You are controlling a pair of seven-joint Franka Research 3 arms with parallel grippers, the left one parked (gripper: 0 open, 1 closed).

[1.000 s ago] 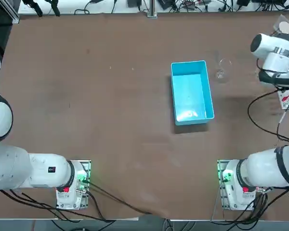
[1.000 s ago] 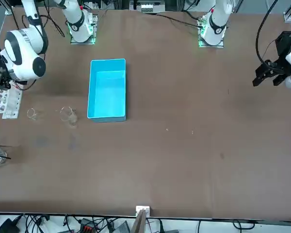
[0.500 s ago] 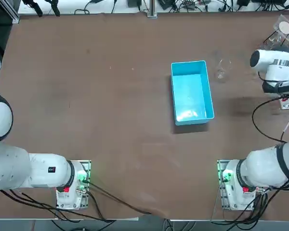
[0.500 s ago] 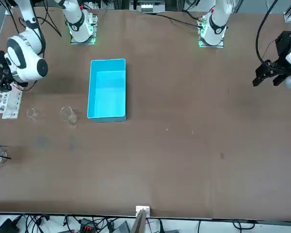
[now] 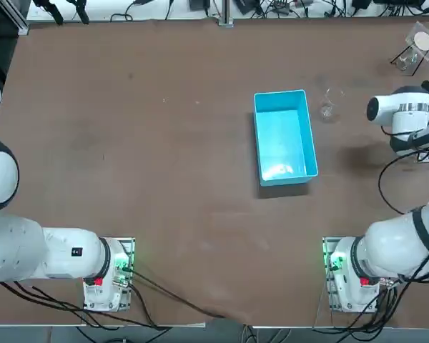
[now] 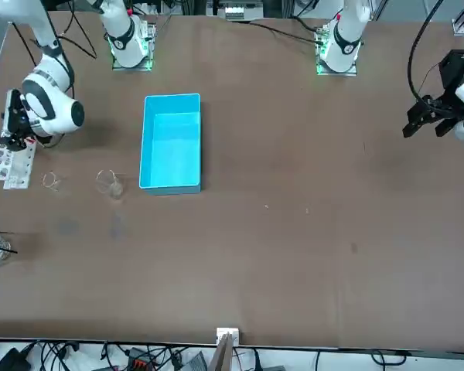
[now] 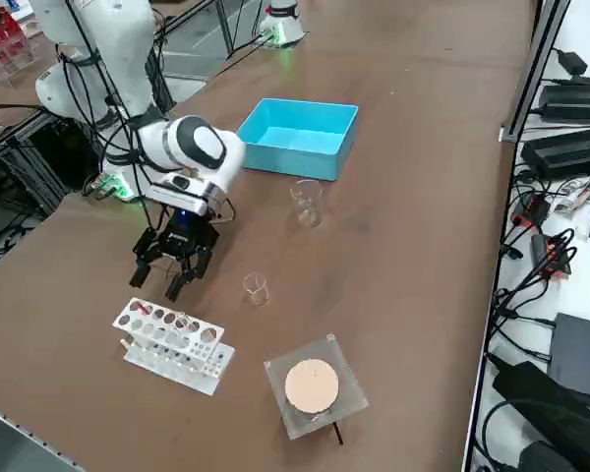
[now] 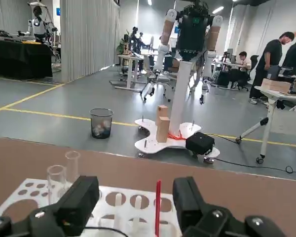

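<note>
Claw (image 7: 167, 278) hangs well above the bench (image 7: 393, 226), fingers spread wide, nothing pinched. Test-tube rack (image 7: 170, 344) sits just ahead of its tips, and a red tube (image 8: 158, 196) lines up with the gap. The fingers hide the rack's near edge. From overhead, the wrist covers the claw.

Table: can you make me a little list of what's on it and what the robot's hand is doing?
hand: right gripper, open, holding nothing, well above the table at the rack's edge
rack: white rack with round holes; a red stick and clear tubes stand in it
beakers: small beaker near the rack; big beaker beside the bin
bin: blue bin, farther along the table
</note>
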